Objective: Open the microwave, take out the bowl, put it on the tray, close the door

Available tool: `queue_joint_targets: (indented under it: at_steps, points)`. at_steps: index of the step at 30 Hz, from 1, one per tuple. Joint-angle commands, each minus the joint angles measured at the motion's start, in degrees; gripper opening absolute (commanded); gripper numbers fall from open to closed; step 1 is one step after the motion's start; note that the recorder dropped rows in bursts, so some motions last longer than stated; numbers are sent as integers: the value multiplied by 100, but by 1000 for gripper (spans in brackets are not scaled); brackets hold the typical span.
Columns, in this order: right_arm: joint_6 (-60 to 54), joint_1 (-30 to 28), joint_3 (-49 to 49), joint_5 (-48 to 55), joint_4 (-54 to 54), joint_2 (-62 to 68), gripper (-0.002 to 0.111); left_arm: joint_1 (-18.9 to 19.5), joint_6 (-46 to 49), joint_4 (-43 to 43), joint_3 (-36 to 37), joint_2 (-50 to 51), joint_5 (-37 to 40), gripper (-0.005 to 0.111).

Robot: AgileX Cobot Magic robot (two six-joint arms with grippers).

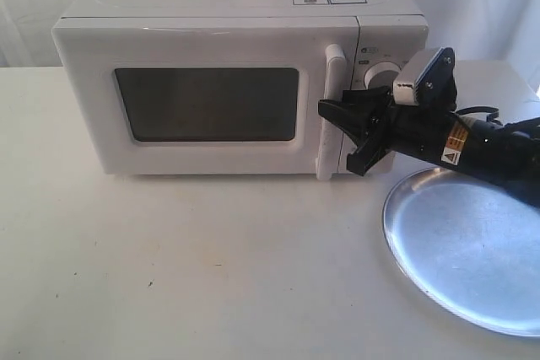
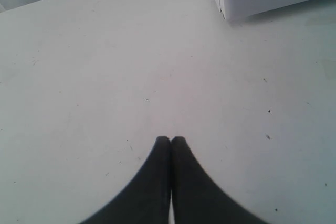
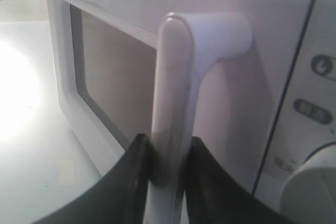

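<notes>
Right wrist view — door handle (image 3: pixel 176 77) clamped in right tool (image 3: pixel 169 150).

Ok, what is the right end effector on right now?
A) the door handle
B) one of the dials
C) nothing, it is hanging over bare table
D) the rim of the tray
A: in the right wrist view the right end effector has a dark finger on either side of the vertical white handle, pressed against it, and the door is closed.
</notes>
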Motion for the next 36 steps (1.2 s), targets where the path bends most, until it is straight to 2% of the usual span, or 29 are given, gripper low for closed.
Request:
queue_joint_targets:
  at_steps: [1,7,17,29,36]
  points:
    - [-353,197,-70,-233,-1205,69,0,-1,-25,-44,-14,-12,7,0]
    - [-384,287,-108,-233,-1996,-79,0,-1,-25,-44,-14,-12,7,0]
    - [-351,287,-108,-233,-2446,-332,0,-1,-25,-44,-14,-12,7,0]
    - [-325,856,-108,-233,-2899,-736,0,-1,-25,-44,-14,-12,7,0]
    - [-169,926,-108,-233,-3110,-862,0,-1,-25,-44,-14,-12,7,0]
